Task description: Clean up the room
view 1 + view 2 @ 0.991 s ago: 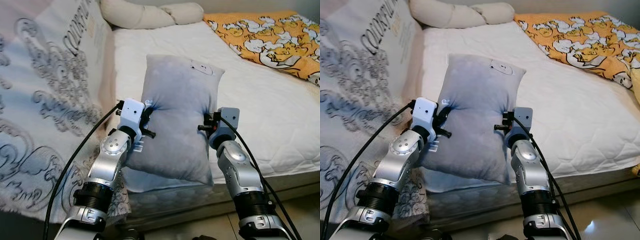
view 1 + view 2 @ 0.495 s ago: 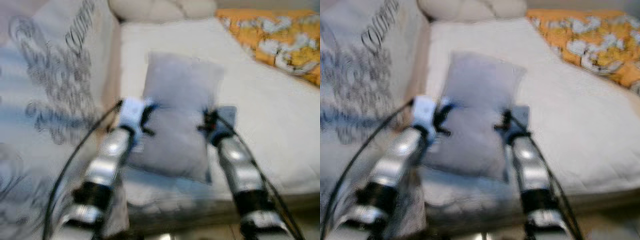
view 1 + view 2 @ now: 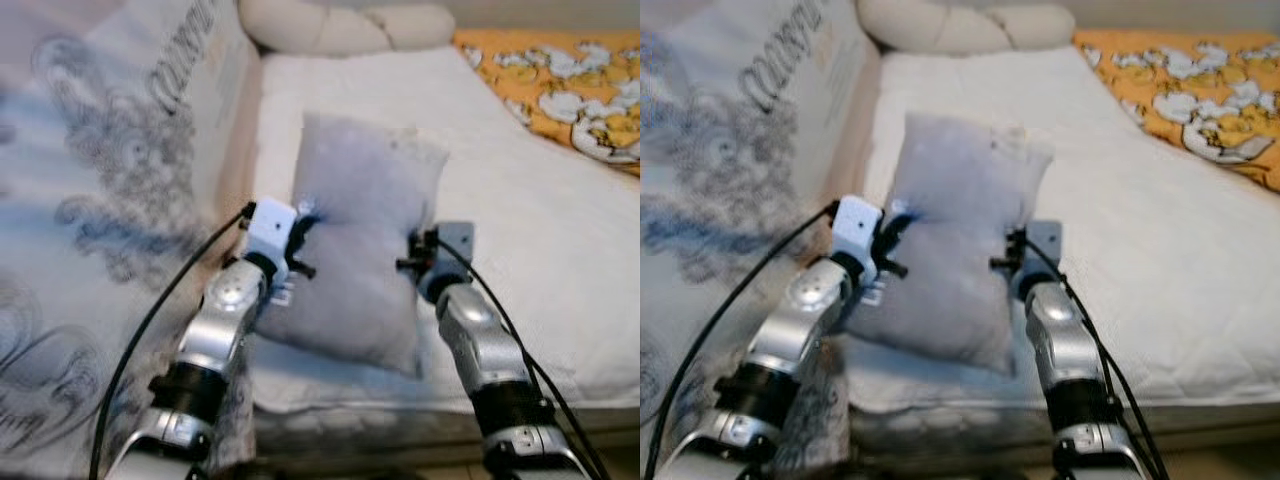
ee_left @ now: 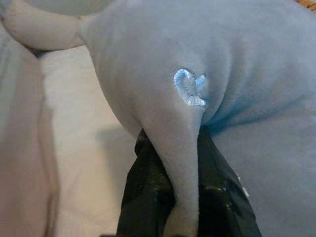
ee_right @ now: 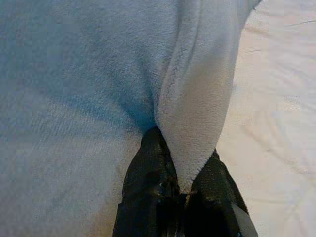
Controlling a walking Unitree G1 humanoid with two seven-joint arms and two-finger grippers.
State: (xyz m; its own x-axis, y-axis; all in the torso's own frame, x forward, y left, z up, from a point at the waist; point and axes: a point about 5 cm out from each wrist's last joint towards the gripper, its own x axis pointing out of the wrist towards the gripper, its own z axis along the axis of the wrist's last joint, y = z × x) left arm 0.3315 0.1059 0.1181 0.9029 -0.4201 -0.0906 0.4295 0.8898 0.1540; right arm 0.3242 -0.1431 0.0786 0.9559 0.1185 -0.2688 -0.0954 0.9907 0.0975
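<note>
- While both arms reach forward over the near edge of the bed (image 3: 560, 250), a patterned blanket (image 3: 110, 190) with dark scrollwork and lettering drapes along the bed's left side.
- At the far edge, towards the left corner, lies a cream bolster pillow (image 3: 340, 25).
- Left pincer (image 4: 173, 207) has its black fingers (image 4: 143, 197) pressed on a fold at the left edge of the grey-blue pillow (image 3: 365, 250), just below a small light-blue stitched mark (image 4: 189, 88).
- That pillow is held between the two arms, above the white mattress near the bed's near edge, tilted slightly.
- Right pincer (image 5: 180, 190) pinches a fold of the pillow's right edge between its fingers.
- An orange blanket (image 3: 560, 85) with white printed figures covers the far right corner of the bed.
</note>
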